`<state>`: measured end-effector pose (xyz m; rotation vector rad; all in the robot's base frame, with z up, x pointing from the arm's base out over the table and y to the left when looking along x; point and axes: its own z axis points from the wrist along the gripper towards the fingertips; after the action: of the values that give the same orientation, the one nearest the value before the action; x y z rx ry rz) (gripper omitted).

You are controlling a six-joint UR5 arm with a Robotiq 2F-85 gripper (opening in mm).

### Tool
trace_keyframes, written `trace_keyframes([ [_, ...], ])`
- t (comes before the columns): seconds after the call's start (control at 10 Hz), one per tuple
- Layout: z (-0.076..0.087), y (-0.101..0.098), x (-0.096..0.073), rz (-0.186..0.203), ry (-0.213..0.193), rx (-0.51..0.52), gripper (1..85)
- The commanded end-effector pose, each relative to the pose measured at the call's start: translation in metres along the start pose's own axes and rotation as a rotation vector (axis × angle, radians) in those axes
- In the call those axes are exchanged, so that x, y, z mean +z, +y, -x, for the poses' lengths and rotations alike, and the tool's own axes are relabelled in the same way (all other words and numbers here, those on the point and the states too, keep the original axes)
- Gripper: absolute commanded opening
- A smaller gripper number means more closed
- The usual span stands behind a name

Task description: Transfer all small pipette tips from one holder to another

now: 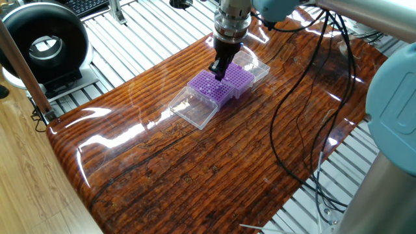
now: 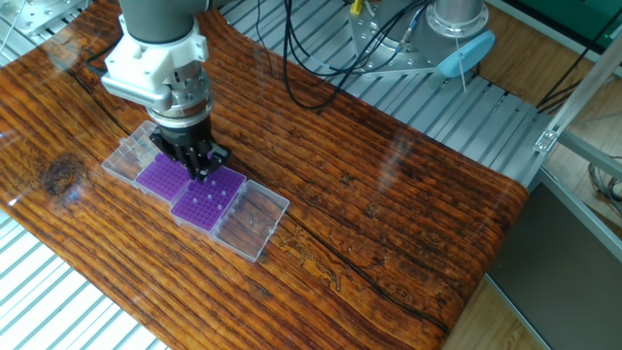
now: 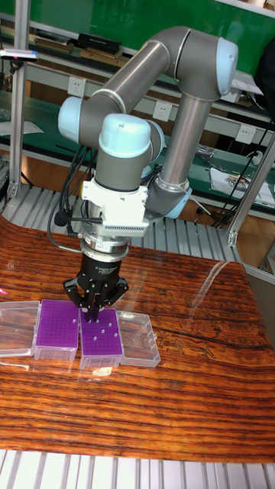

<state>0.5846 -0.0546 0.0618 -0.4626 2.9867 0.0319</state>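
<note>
Tips (image 2: 210,201) stand in the rack (image 2: 208,197) nearer the desk's middle; the gripper (image 2: 200,170), jaws nearly together, contents indiscernible, should descend vertically over one hole.

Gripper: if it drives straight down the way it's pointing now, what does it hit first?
Probably a purple rack: the gripper points straight down over the rack holding most of the tips, near its edge. Depth is hard to judge.
</note>
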Motion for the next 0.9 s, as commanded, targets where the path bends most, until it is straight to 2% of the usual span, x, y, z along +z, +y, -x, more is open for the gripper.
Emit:
trace_keyframes([
  [0.0,0.003,0.001,0.006,0.011,-0.024,0.008,19.0],
  [0.4,-0.002,0.003,0.012,0.006,-0.03,0.004,19.7],
  [0.8,-0.009,0.004,0.012,0.002,-0.027,0.002,19.7],
])
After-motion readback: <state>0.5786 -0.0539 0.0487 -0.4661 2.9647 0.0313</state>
